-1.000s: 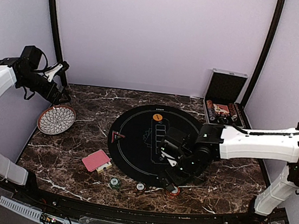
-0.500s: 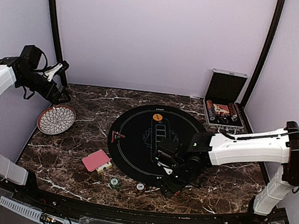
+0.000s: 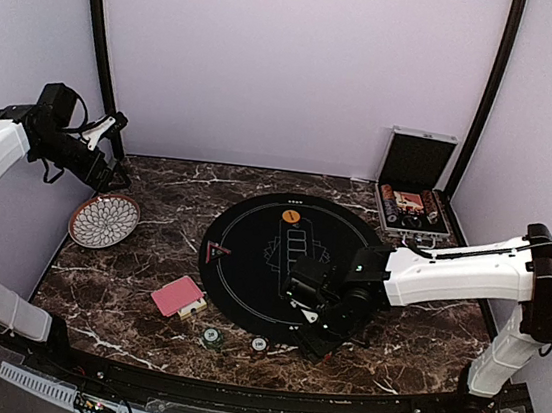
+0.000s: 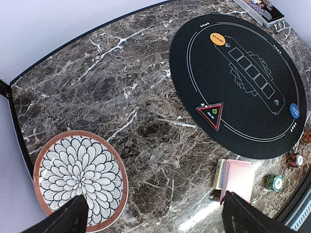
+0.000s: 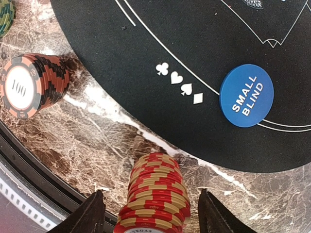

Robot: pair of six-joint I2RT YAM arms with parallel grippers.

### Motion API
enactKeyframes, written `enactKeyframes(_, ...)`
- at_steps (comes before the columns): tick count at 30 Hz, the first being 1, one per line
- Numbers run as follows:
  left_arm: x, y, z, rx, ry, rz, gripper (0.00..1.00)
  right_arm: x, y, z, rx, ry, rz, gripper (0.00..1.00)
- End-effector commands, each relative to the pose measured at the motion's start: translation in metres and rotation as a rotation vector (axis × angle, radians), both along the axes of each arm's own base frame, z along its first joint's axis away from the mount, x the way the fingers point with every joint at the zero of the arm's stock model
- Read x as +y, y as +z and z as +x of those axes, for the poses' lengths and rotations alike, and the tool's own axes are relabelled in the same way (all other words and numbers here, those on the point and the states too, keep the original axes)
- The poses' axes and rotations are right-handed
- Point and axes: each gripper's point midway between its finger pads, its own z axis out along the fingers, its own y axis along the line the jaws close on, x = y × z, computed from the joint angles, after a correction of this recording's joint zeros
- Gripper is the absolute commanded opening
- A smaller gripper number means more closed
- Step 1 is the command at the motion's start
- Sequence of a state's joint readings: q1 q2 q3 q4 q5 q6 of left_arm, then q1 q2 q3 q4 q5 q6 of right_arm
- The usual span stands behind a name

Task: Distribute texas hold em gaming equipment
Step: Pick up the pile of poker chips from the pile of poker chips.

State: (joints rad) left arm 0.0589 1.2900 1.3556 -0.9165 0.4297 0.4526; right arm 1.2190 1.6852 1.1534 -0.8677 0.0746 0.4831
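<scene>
Our right gripper [image 5: 150,194] stands half open around the red-and-tan chip stack [image 5: 155,189]. A finger [image 5: 95,216] sits on either side and a sliver of marble shows in each gap, so we judge that nothing is gripped yet. The stack rests on the marble table [image 5: 97,136], just off the near rim of the black felt mat [image 5: 146,39] and near the blue SMALL BLIND button [image 5: 246,95]. Its long axis is its own column, rising from the table towards the wrist camera, printed top face nearest us. The chips are slightly staggered (not a clean cylinder).

To one side stands an orange-and-black stack [image 5: 34,85], upright, its "100" face up. Further along the same rim is a green stack [image 3: 211,337]. So three stacks sit off the mat at the near side.

The deck of red-backed cards [image 4: 235,177] lies flat, back up and still whole, beside the mat, with its long edges skew to the table's near edge. The card outlines [image 4: 252,73] on the felt hold nothing, and the silver case [image 3: 413,198] at the far right still shows chips. We reckon chip placement is under way and dealing has not begun.

Our left gripper [image 4: 154,196] hangs wide open and empty above the patterned plate [image 4: 77,182], well apart from all this.
</scene>
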Motion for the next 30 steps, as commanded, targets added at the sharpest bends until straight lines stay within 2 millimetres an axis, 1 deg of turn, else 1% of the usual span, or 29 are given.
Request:
enactKeyframes(1,-0.002,0.016,-0.006,-0.035,-0.015,-0.002,0.99,-0.001,-0.005,-0.003,-0.003,0.008,-0.014,0.63)
enactKeyframes(5,-0.001,0.016,-0.005,-0.036,-0.014,0.003,0.99,-0.001,-0.003,0.0,-0.014,0.007,-0.018,0.59)
enactKeyframes(8,-0.001,0.017,-0.005,-0.037,-0.014,0.003,0.99,-0.006,-0.009,-0.001,-0.012,0.01,-0.041,0.62)
enactKeyframes(15,-0.001,0.018,-0.005,-0.037,-0.013,0.004,0.99,-0.007,-0.008,-0.001,-0.014,0.011,-0.037,0.61)
enactKeyframes(23,-0.001,0.017,-0.005,-0.034,-0.013,0.005,0.99,-0.004,-0.001,0.0,-0.021,0.01,-0.022,0.49)
enactKeyframes(30,-0.001,0.016,-0.006,-0.035,-0.014,0.005,0.99,-0.004,0.005,0.001,-0.027,0.01,-0.02,0.47)
